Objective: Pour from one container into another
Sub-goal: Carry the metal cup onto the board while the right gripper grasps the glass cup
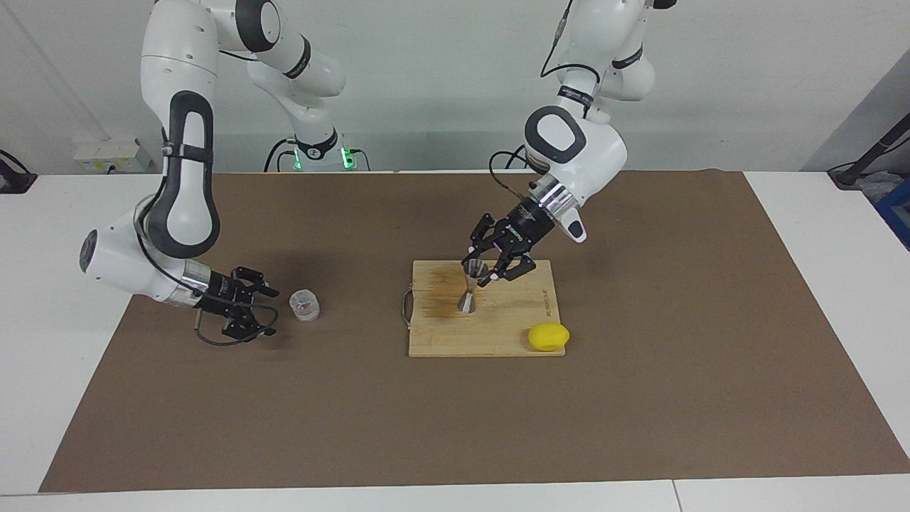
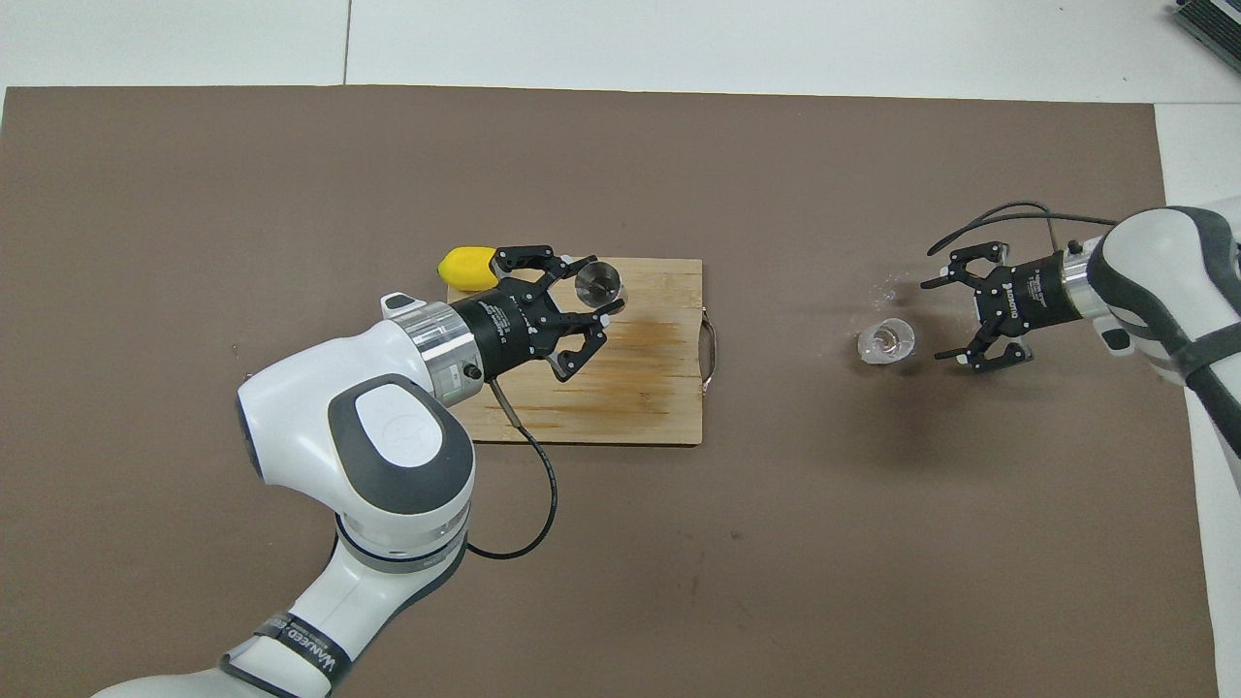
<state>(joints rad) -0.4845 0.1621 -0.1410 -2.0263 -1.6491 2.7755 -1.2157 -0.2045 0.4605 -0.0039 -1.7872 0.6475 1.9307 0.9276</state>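
Note:
The clear cup [image 1: 304,304] [image 2: 885,341] stands upright on the brown mat toward the right arm's end, with something small at its bottom. My right gripper [image 1: 264,310] [image 2: 936,322] is low beside the cup, open, its fingers pointing at it and a short gap away. My left gripper [image 1: 482,274] [image 2: 589,293] is shut on the upper cone of the silvery metal jigger [image 1: 468,301] [image 2: 599,279]. The jigger is nearly upright over the wooden cutting board [image 1: 498,334] [image 2: 659,407]. Its lower cone is well above the wood.
A yellow lemon [image 1: 548,336] [image 2: 467,268] lies on the board's corner farthest from the robots, at the left arm's end. The board has a metal handle [image 1: 406,308] [image 2: 712,349] on the edge facing the cup. The brown mat [image 1: 455,427] covers the table.

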